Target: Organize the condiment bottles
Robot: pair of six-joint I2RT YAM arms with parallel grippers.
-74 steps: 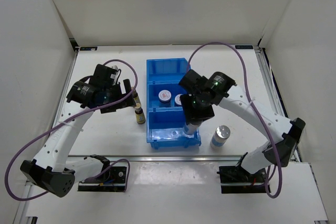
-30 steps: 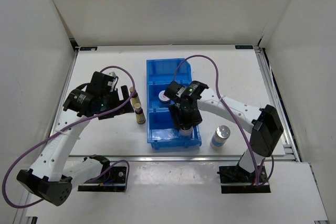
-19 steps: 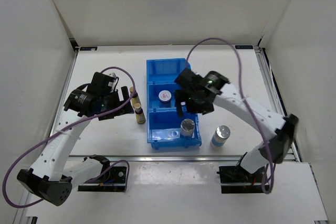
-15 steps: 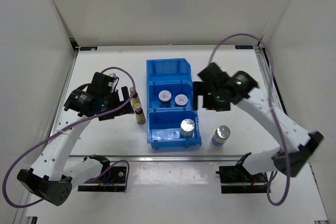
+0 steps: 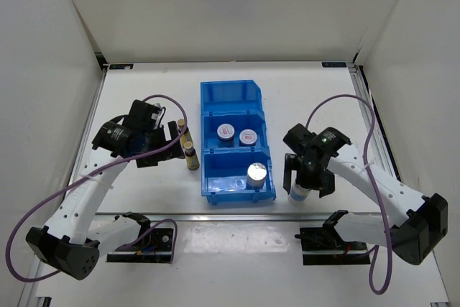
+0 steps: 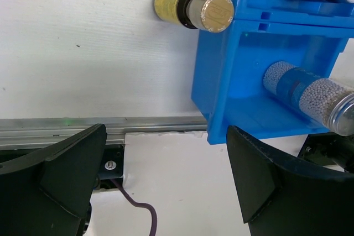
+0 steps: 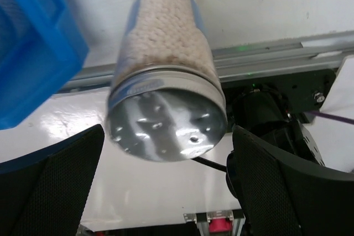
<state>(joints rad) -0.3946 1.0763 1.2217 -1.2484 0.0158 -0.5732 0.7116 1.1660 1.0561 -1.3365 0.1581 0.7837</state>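
Two white-lidded jars (image 5: 226, 131) (image 5: 248, 136) stand in the blue bin's (image 5: 215, 109) middle compartment. One silver-topped cylinder (image 5: 256, 172) stands in its near compartment and also shows in the left wrist view (image 6: 310, 95). The second cylinder (image 5: 296, 193) stands on the table right of the bin. My right gripper (image 5: 305, 181) is open above it, one finger on either side of its silver top (image 7: 166, 111), not touching. Two amber bottles (image 5: 190, 154) (image 5: 183, 131) stand left of the bin. My left gripper (image 5: 172, 145) is open and empty beside them; one gold cap (image 6: 215, 12) shows ahead.
The bin's far compartment (image 5: 230, 95) holds nothing. The table's metal front rail (image 6: 110, 125) runs just near of the bin and the right cylinder. White walls close in the left, back and right sides.
My right gripper let go of a cylinder in the bin's near compartment, swung right and came down over the second cylinder. My left arm has barely moved.
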